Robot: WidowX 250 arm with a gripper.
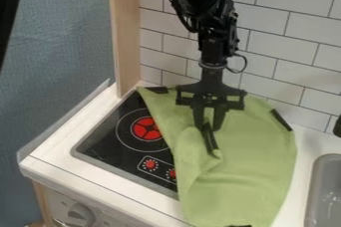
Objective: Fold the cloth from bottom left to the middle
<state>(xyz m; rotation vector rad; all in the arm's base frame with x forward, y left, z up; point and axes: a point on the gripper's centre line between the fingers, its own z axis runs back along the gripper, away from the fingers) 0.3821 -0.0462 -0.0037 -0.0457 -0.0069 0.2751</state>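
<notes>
Green cloth (pixel 250 171) overlaps the stove (pixel 105 139), near the sink (pixel 317 171); the end effector (pixel 209 127) is nearly closed.

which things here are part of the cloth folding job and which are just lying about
Part of the job:
- green cloth, dark strips at its edges
- gripper, down at the cloth

Just around:
- black stovetop, partly covered by the cloth
- grey sink, right edge
- front knob

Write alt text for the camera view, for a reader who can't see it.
A robot arm's nearly closed end effector is down at a green cloth, one black-tipped corner folded in toward the middle. The cloth partly covers a black stove; a grey sink is at right.
</notes>
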